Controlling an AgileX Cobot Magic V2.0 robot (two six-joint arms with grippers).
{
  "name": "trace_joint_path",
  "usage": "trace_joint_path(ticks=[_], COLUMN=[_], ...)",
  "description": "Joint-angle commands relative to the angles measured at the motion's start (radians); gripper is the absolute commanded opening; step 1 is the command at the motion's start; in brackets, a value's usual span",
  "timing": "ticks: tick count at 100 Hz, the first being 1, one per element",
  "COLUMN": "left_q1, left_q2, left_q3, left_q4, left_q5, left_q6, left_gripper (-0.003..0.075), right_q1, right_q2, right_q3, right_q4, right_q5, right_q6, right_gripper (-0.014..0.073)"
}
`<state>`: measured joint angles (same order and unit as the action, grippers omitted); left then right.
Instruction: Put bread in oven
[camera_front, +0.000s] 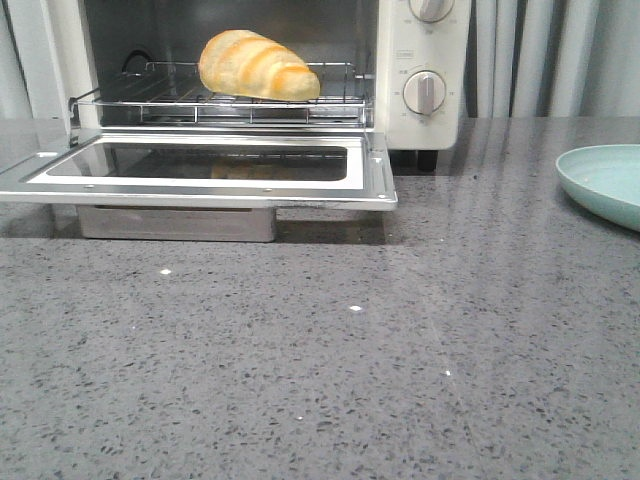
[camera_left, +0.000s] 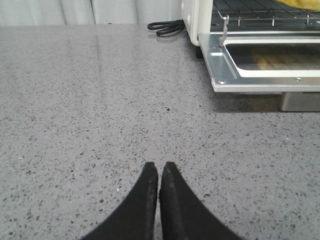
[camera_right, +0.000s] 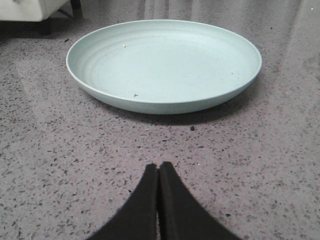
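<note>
Right now I see my left pincer (camera_left: 159, 172) and right pincer (camera_right: 158, 172) both closed, empty, over the desk (camera_front: 400, 380). Inside the oven (camera_front: 425, 90), the bread (camera_front: 256, 66) lies crosswise on the rack (camera_front: 180, 105), tapered end rightward.

Kitchen: oven (camera_front: 425, 70), speckled stone counter (camera_front: 320, 370)

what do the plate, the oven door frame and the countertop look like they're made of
The plate looks like matte pale green plastic or melamine: soft sheen, moulded concentric rings, though glazed ceramic is possible. The oven door frame looks like bright polished sheet metal around a glass pane, with mirror-like reflections and small screws. The countertop looks like polished grey speckled stone or quartz composite: dark flecks and glossy reflections.
</note>
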<state>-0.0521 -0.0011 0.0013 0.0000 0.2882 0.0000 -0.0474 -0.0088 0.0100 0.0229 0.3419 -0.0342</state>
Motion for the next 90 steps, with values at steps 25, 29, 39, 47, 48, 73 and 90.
trace_joint_path(ticks=[25,29,39,47,48,73,90], left_q1=[-0.01,-0.01,-0.01,-0.01,-0.01,-0.01,-0.01], left_q2=[-0.029,-0.029,-0.029,-0.029,-0.029,-0.029,-0.029], left_q3=[0.022,0.022,0.022,0.022,0.022,0.022,0.022], left_q4=[0.0,0.0,0.0,0.0,0.0,0.0,0.0], left_q5=[-0.026,-0.026,-0.026,-0.026,-0.026,-0.03,-0.03], left_q6=[-0.01,-0.01,-0.009,-0.009,-0.009,-0.009,-0.009], left_gripper=[-0.0021,-0.0021,-0.0021,-0.0021,-0.0021,-0.0021,-0.0021], right_q1=[-0.007,-0.007,-0.007,-0.007,-0.007,-0.007,-0.007], right_q2=[-0.019,-0.019,-0.019,-0.019,-0.019,-0.019,-0.019], right_q3=[0.026,0.026,0.026,0.026,0.026,0.026,0.026], right_q4=[-0.008,-0.008,-0.008,-0.008,-0.008,-0.008,-0.008], right_q5=[-0.022,-0.022,-0.022,-0.022,-0.022,-0.022,-0.022], right_q6=[-0.007,-0.007,-0.007,-0.007,-0.007,-0.007,-0.007], right_gripper=[-0.0075,-0.0075,-0.0075,-0.0075,-0.0075,-0.0075,-0.0075])
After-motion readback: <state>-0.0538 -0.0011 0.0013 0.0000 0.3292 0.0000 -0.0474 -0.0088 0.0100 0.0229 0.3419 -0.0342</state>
